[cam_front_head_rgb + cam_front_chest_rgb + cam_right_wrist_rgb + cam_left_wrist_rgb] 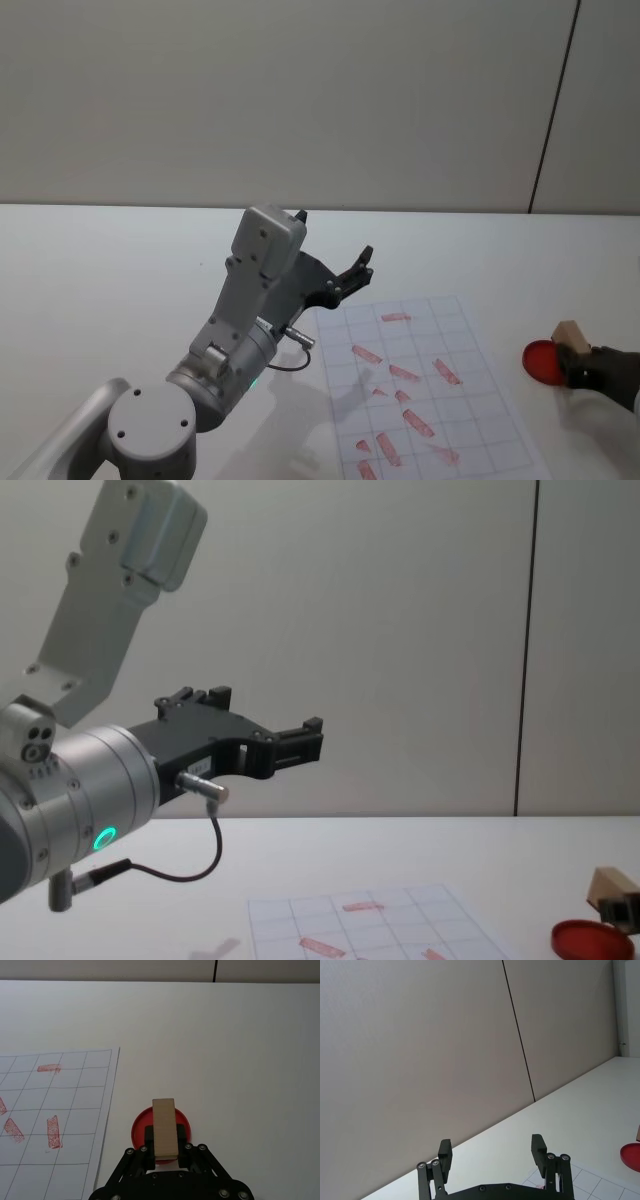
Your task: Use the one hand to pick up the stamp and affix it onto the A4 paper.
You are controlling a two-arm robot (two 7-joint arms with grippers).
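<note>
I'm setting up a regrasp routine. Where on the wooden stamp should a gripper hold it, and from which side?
Hold the stamp across its two long flat sides, near the upper end, coming from the side, nearly level. That is how the right gripper holds it over the ink pad, leaving the bottom stamping face free.

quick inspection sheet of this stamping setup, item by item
surface: white table, bare around the sheet
job's things: stamp clamped in the right gripper above the red ink pad; A4 paper flat, many red marks
clutter: nothing seen
grippers: right shut on stamp at the pad; left gripper open, raised off the table, idle
cables: black cable looping from left wrist
surroundings: plain grey wall
</note>
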